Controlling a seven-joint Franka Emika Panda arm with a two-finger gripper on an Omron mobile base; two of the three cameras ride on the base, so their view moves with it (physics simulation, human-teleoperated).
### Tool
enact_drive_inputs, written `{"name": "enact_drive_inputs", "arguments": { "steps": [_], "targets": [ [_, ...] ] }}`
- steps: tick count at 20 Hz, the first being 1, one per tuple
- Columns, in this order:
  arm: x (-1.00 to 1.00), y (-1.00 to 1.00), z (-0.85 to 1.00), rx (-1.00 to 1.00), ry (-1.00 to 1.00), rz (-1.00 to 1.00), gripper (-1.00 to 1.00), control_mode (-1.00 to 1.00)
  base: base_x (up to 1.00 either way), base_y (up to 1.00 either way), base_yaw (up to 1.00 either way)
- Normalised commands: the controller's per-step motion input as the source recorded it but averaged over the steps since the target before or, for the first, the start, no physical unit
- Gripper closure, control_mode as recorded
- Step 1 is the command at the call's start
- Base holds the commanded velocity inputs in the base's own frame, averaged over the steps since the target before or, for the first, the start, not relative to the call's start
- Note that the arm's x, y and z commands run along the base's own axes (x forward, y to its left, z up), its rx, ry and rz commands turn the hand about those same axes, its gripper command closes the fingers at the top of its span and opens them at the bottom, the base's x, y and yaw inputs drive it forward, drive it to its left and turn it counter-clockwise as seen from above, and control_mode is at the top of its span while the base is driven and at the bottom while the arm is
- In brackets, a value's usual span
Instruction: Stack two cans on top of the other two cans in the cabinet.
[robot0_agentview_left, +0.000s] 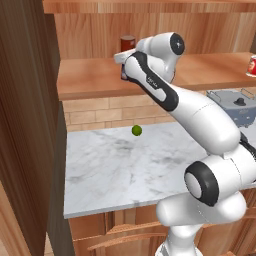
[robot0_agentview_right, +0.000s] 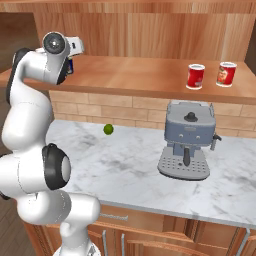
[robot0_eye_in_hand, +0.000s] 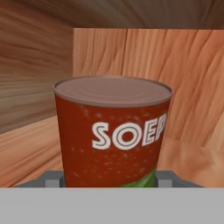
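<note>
Pincer (robot0_eye_in_hand: 113, 181) clamped on the dark red can (robot0_eye_in_hand: 113, 131), one finger (robot0_eye_in_hand: 54, 180) showing at each side of its base in the hand view. Can is upright, white "SOEP" lettering and a bit of green at the bottom of the label, dull flat lid on top. In the left base view the same can's top (robot0_agentview_left: 127, 42) pokes up behind the white arm (robot0_agentview_left: 200, 115) at the left part of the cabinet shelf (robot0_agentview_left: 95, 75); whether it touches the shelf board I cannot tell. In the right base view a bit of a blue tin (robot0_agentview_right: 70, 66) peeks out just beside the wrist.

Two more red cans stand upright well apart from it, at the right end of the same shelf: one with a white band (robot0_agentview_right: 195, 76), one brighter red (robot0_agentview_right: 226, 74), just beside each other, not touching.

On the white marble desk (robot0_agentview_right: 125, 170) below: a small green lime (robot0_agentview_right: 108, 129) near the brick back wall, and a grey coffee machine (robot0_agentview_right: 187, 145) to the right, under the two cans.
</note>
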Motion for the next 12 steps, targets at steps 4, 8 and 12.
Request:
{"name": "enact_drive_inputs", "arguments": {
  "steps": [4,8,12],
  "targets": [
    [-0.08,-0.06,0.00,0.00,0.00,0.00,1.00,-1.00,0.00,0.00,0.00],
    [-0.04,0.00,0.00,0.00,0.00,0.00,1.00,-1.00,0.00,0.00,0.00],
    [0.00,0.01,0.00,0.00,0.00,0.00,1.00,-1.00,0.00,0.00,0.00]
  ]
}}
